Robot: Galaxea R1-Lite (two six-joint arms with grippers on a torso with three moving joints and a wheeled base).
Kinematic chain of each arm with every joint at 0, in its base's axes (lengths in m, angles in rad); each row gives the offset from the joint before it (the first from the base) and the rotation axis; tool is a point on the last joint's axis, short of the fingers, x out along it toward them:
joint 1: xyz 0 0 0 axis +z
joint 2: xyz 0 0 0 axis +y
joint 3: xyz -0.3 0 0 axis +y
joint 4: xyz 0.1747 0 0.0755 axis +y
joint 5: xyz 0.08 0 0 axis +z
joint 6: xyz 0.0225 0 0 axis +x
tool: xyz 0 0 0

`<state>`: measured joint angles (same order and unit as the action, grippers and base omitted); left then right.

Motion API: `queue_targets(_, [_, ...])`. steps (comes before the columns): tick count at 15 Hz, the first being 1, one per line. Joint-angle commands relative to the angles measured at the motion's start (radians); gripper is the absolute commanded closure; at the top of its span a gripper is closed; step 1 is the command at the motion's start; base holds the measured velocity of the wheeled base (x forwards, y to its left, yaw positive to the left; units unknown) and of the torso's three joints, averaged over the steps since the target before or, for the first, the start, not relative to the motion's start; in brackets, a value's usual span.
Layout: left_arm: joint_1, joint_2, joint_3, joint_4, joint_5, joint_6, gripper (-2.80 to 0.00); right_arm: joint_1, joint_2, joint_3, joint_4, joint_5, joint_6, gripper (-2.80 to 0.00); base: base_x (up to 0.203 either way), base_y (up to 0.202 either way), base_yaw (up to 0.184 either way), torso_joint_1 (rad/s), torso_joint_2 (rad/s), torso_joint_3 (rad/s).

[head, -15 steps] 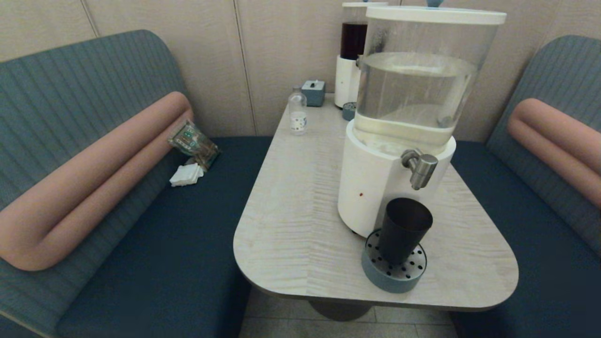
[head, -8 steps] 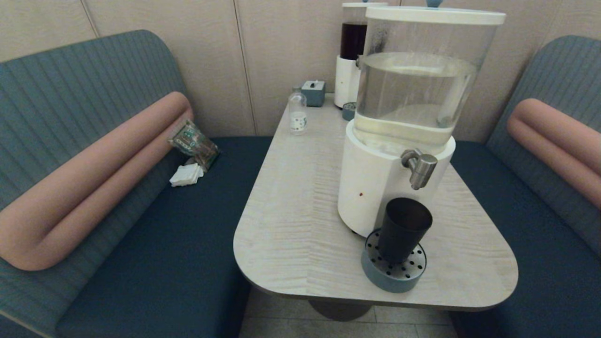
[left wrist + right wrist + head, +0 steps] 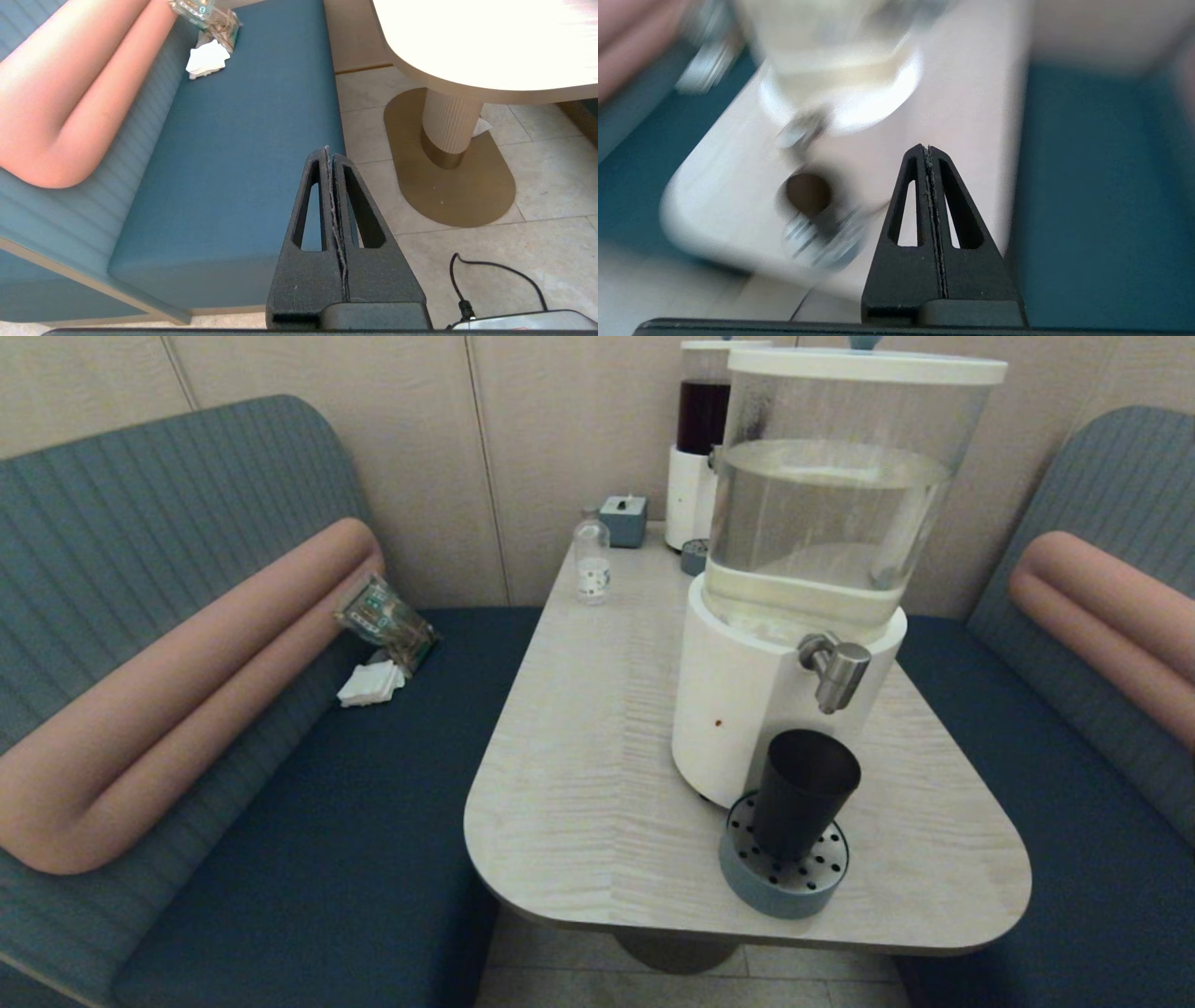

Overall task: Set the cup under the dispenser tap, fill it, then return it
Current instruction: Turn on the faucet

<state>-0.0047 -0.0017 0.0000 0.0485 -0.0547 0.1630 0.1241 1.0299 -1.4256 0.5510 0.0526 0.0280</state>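
The dark brown-black cup (image 3: 801, 793) stands upright on a round blue-grey perforated drip tray (image 3: 784, 873), just below the brushed-steel dispenser tap (image 3: 837, 672) of the large clear-tank, white-based dispenser (image 3: 784, 616). No arm shows in the head view. In the left wrist view my left gripper (image 3: 328, 151) is shut and empty, low beside the blue bench and the table's foot. My right gripper (image 3: 927, 149) is shut and empty, off the table's near right side; the cup (image 3: 808, 193) and the tap (image 3: 798, 133) lie blurred ahead of it.
A small clear bottle (image 3: 591, 565), a blue-grey box (image 3: 624, 520) and a smaller dispenser with dark red liquid (image 3: 700, 448) stand at the table's far end. Blue benches flank the table (image 3: 579, 784). A wrapper and a napkin (image 3: 372, 683) lie on the left bench.
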Motion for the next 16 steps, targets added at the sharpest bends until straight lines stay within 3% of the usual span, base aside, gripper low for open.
queue_targets(1, [0.000,0.002,0.000,0.001,-0.001,0.001,0.00,0.086,0.256,-0.127,0.118,0.037,0.078,0.00,0.000,0.000,0.000,0.000,0.00,0.000])
queue_targets(3, [0.000,0.002,0.000,0.001,-0.001,0.001,0.00,0.155,0.332,-0.147,0.144,0.154,0.201,0.00,0.000,0.000,0.000,0.000,0.00,0.000])
queue_targets(5, [0.000,0.002,0.000,0.001,-0.001,0.001,0.00,0.165,0.396,-0.125,0.117,0.221,0.265,0.00,0.000,0.000,0.000,0.000,0.00,0.000])
queue_targets(11, [0.000,0.002,0.000,0.001,-0.001,0.001,0.00,0.162,0.389,0.114,-0.240,0.231,0.303,0.00,0.000,0.000,0.000,0.000,0.00,0.000])
queue_targets(16, [0.000,0.002,0.000,0.001,-0.001,0.001,0.00,0.129,0.383,0.139,-0.308,0.234,0.290,0.00,0.000,0.000,0.000,0.000,0.00,0.000])
